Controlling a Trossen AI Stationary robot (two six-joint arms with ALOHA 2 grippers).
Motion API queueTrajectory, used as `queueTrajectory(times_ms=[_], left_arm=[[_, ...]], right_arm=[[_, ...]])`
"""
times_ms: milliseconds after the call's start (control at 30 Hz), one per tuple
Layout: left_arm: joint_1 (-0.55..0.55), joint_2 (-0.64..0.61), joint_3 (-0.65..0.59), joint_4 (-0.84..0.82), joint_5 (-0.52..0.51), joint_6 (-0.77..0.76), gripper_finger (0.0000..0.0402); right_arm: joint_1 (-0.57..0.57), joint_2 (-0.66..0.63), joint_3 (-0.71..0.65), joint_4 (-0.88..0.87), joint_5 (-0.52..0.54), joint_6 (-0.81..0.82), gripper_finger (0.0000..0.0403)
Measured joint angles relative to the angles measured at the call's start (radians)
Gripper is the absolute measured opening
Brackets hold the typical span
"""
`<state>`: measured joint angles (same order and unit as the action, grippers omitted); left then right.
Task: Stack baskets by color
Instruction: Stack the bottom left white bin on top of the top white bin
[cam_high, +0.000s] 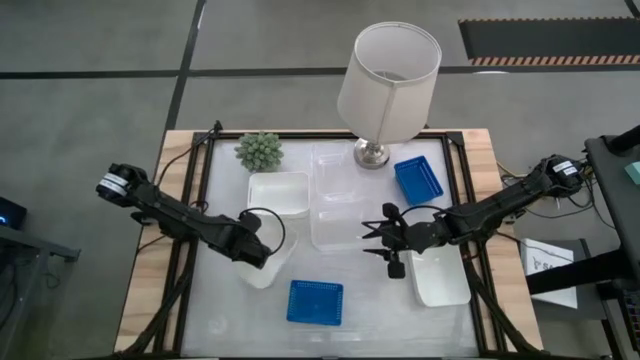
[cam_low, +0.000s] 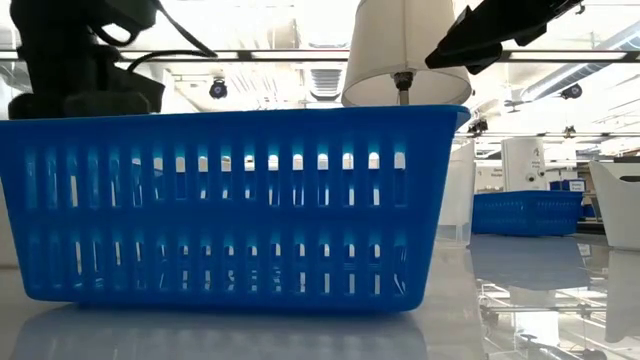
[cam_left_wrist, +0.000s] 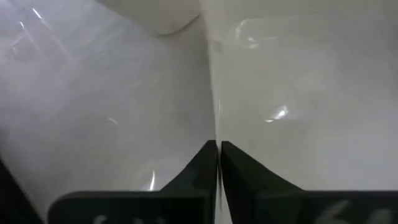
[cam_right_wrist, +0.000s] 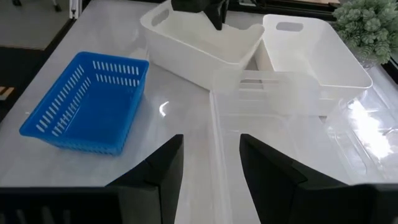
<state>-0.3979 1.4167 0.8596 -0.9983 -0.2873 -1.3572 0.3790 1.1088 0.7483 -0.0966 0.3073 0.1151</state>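
While the right claw (cam_high: 385, 240) hangs apart (idle), the left claw (cam_high: 262, 252) pinches a white basket's (cam_high: 268, 268) wall

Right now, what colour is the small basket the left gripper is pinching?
White, opaque plastic basket; the left gripper grips its wall. Best in the right wrist view.

Two blue baskets: one (cam_high: 315, 301) near the front edge of the table, one (cam_high: 418, 180) near the back right corner. Three white baskets: (cam_high: 279, 193), (cam_high: 266, 262), (cam_high: 440, 277). Two clear baskets: (cam_high: 336, 228), (cam_high: 334, 165). One lamp (cam_high: 388, 85). One small green plant (cam_high: 259, 150).
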Motion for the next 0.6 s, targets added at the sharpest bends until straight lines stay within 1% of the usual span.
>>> queueTrajectory(times_ms=[67,133,200,267,333,400,433,467,533,600], left_arm=[[-0.007,-0.016,0.02,-0.044,0.005,0.012,0.0001],[-0.019,-0.037,0.052,-0.115,-0.001,0.076,0.0],[-0.03,-0.062,0.087,-0.176,-0.015,0.191,0.0],[-0.043,-0.081,0.118,-0.18,-0.047,0.372,0.0],[-0.057,-0.097,0.142,-0.178,-0.104,0.522,0.0],[-0.058,-0.112,0.17,-0.179,-0.159,0.609,0.0],[-0.055,-0.122,0.183,-0.174,-0.166,0.636,0.0],[-0.055,-0.131,0.192,-0.167,-0.152,0.663,0.0],[-0.056,-0.148,0.198,-0.111,-0.085,0.7,0.0],[-0.065,-0.158,0.186,-0.034,-0.029,0.675,0.0]], right_arm=[[0.0,0.0,0.0,0.0,0.0,0.002,0.0151],[0.0,0.0,0.0,0.005,0.0,0.009,0.0151],[0.0,0.0,0.0,0.018,0.001,0.02,0.0151],[-0.007,0.0,0.0,0.038,0.005,0.023,0.0151],[-0.02,0.003,0.0,0.072,0.008,0.02,0.0151],[-0.032,0.005,0.0,0.104,0.008,0.014,0.0151],[-0.037,0.006,0.0,0.113,0.008,0.009,0.0151],[-0.038,0.006,0.0,0.122,0.008,0.001,0.0151],[-0.039,0.006,0.0,0.132,0.007,-0.003,0.0151],[-0.039,0.006,0.0,0.137,0.007,-0.003,0.0151]])
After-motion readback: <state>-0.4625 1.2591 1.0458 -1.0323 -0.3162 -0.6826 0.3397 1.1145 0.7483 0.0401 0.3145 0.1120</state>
